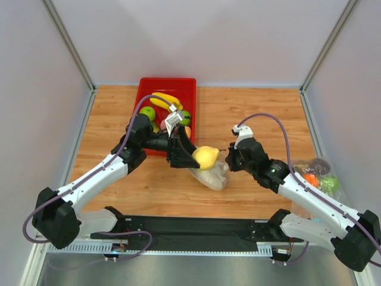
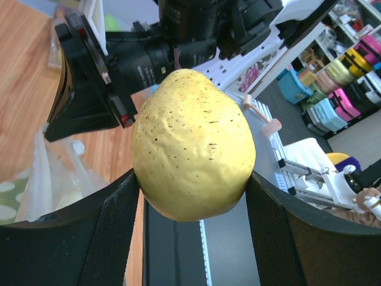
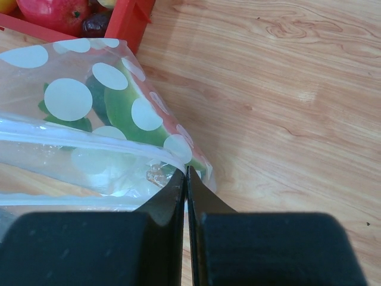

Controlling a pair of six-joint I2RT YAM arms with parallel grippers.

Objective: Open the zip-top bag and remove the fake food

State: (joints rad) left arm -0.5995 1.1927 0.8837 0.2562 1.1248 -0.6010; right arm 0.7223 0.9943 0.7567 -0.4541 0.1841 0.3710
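My left gripper (image 2: 191,202) clamps fake pear (image 2: 190,143) just above zip-top bag (image 1: 213,176), clear of its mouth. My right gripper (image 3: 187,179), at bag's 2 o'clock, pinches its edge shut, anchoring it. Green print on bag.

No text, label, brand, number or sign is legible in any view. In the left wrist view, a short line of small pale print stands on the black actuator housing (image 2: 141,70) of the other arm. Its characters are too small and blurred to read
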